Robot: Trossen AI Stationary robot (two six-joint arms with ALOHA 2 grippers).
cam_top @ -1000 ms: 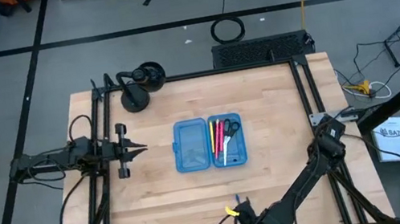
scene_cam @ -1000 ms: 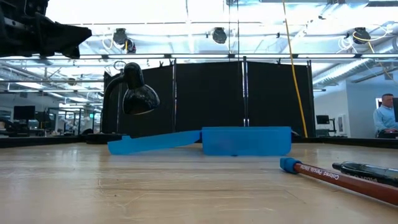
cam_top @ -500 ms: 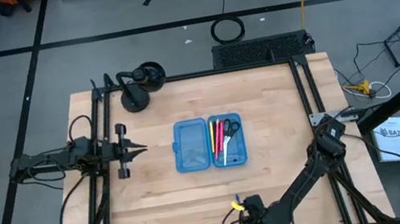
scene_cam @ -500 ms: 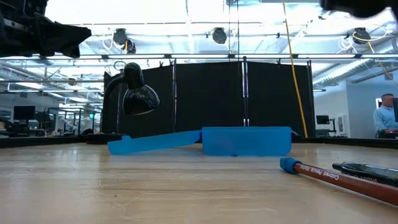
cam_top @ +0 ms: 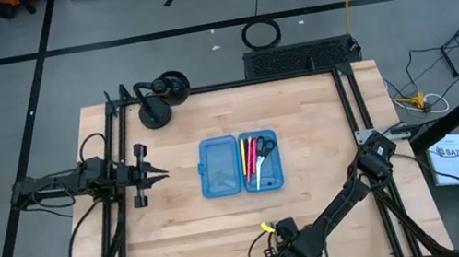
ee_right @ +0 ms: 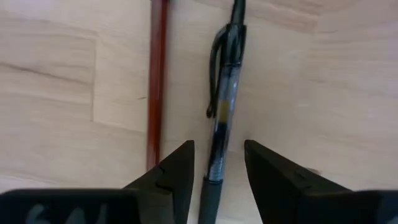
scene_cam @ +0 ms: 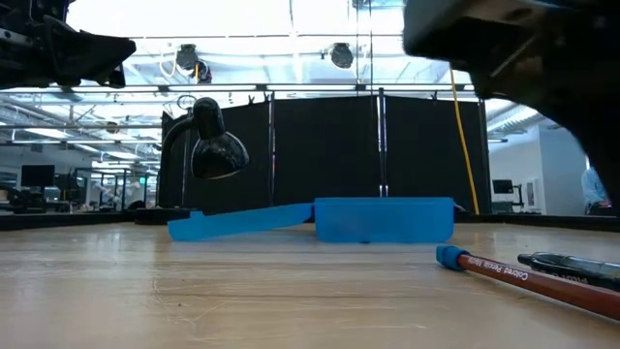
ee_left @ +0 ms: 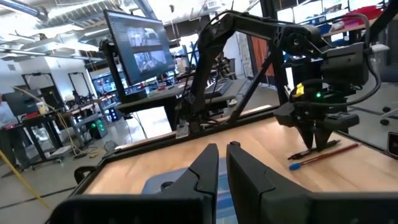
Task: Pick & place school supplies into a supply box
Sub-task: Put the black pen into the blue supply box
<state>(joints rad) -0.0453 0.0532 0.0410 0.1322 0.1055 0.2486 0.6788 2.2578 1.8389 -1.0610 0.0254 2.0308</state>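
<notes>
— While the right gripper (ee_right: 214, 171) hangs with fingers apart astride the dark pen (ee_right: 222, 106) at the table's (cam_top: 310, 162) near edge, what matters?
— Centre, avoid the red pencil (ee_right: 157, 81) beside it. The left gripper (ee_left: 222, 168), seemingly closed, waits by the blue supply box (cam_top: 240, 164).

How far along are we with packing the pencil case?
Partly done. The open blue pencil case already holds a yellow pencil, pink markers and scissors. In hand: the right gripper is open astride a black pen at the table's near edge, not yet gripping. Left: that pen and the red-brown pencil beside it. The left gripper waits at the left side.
</notes>
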